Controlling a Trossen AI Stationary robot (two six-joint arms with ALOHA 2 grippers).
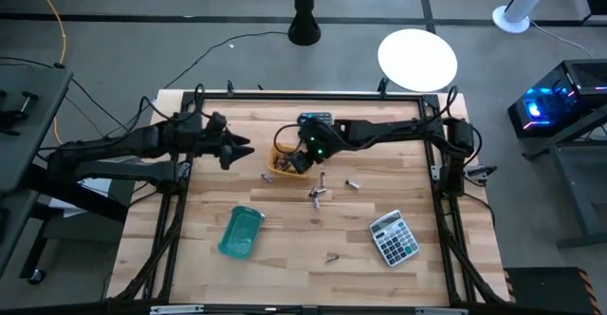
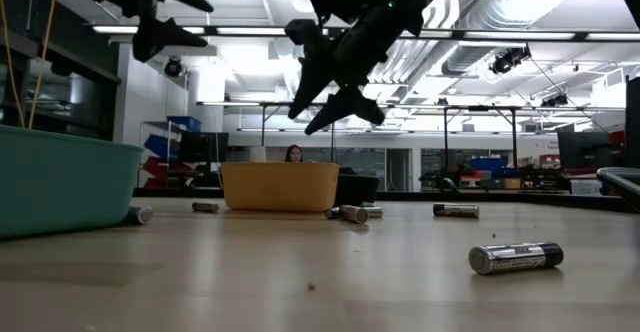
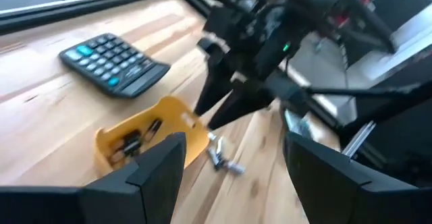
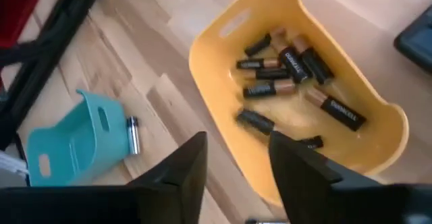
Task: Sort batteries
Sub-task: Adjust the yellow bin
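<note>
A lone battery (image 2: pixel 516 258) is seen closest to the low camera, lying on its side on the table (image 1: pixel 285 258). More batteries (image 1: pixel 319 193) are scattered mid-table, just beside the yellow bin (image 1: pixel 283 159), and one (image 1: pixel 331 257) lies apart near the front edge, between the teal bin (image 1: pixel 241 231) and a calculator (image 1: pixel 394 237). A single cell (image 4: pixel 132 134) is found touching or nearly touching the teal bin's wall.

The right gripper (image 4: pixel 237 158) is held above the yellow bin (image 4: pixel 297 96), clear of its rim, its fingers spread and nothing gripped between them. Inside that bin a cluster of dark, copper-ended cells (image 4: pixel 283 65) is gathered, with one cell (image 4: pixel 255 120) directly under the fingers; whether it rests on the floor of the bin or hangs in the air cannot quite be told from the blur.

The left gripper (image 1: pixel 243 150) is held in the air to the left of the yellow bin, well above the table, its fingers (image 3: pixel 162 158) parted and empty. A second calculator (image 3: pixel 113 62) is lying behind the yellow bin, near the far edge. In the room beyond, a person (image 2: pixel 294 154) is glimpsed over the bin's rim.
</note>
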